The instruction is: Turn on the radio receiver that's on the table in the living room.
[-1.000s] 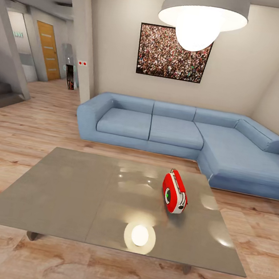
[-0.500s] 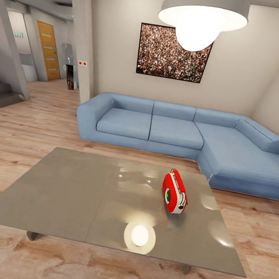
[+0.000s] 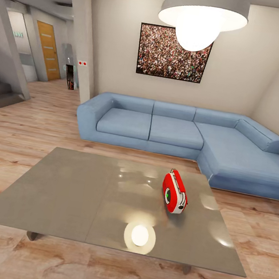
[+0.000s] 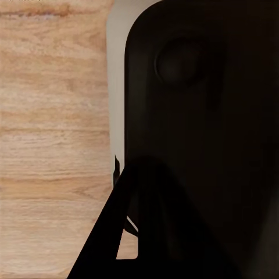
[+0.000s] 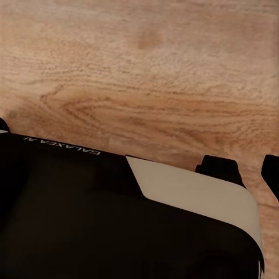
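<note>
While we look out from the head camera, the radio receiver [image 3: 175, 192] stands on the table [image 3: 67, 195] right of the frame's centre. It sits upright on the right-hand panel of the glossy grey top, its red body edged in white, and the round dial on its face has a green centre and faces the left of the frame. The table fills the lower half of the picture, and a bright round reflection [image 3: 139, 235] of the lamp lies on its surface below the radio, well apart from it.

Behind the table we see the blue sofa [image 3: 180, 135] running across the middle of the frame and turning toward us at the right. Above it on the beige wall hangs the framed crowd picture [image 3: 172, 53], and the white pendant lamp [image 3: 202, 14] hangs at the top centre. At the upper left a hallway leads to a wooden door [image 3: 48, 51], with grey steps [image 3: 0, 92] at the left edge. Light wood floor [image 3: 18, 138] surrounds the table.

In the left wrist view we see dark robot body [image 4: 203, 145] over plank flooring. In the right wrist view we see a dark housing [image 5: 87, 215] with white trim, lettered, above the wood floor. We cannot tell from these pictures whether either claw is released or clenched.
</note>
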Controlling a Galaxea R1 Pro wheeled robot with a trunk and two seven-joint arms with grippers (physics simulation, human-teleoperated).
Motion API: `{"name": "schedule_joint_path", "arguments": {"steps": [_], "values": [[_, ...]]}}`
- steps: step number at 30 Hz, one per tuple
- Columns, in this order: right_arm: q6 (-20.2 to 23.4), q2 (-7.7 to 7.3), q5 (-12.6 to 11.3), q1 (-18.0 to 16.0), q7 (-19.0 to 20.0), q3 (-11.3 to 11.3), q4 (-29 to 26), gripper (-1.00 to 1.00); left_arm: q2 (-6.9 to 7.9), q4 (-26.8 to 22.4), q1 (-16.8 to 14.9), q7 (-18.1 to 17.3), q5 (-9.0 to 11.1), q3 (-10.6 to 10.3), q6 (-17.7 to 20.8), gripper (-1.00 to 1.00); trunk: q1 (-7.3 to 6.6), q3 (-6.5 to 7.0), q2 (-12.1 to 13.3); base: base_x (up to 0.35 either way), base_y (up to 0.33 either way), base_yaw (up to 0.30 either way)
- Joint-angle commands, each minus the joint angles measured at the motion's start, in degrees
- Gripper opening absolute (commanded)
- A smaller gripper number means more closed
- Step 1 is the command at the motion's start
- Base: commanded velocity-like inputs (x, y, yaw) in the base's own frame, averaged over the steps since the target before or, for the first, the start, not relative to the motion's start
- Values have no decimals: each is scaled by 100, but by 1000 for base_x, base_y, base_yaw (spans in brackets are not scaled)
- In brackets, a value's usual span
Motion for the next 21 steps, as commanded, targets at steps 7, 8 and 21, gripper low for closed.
{"name": "schedule_joint_path", "arguments": {"steps": [7,8,21], "values": [[0,-2,0,2,0,0,2,100,0,1,-3,0,0,1,1,-100,0,0,0,0,0,0],[0,-1,0,1,-1,0,2,100,0,-1,-2,0,0,1,0,-100,0,0,0,0,0,0],[0,-2,0,0,-2,0,-1,100,0,0,-3,0,0,1,-1,-100,0,0,0,0,0,0]]}}
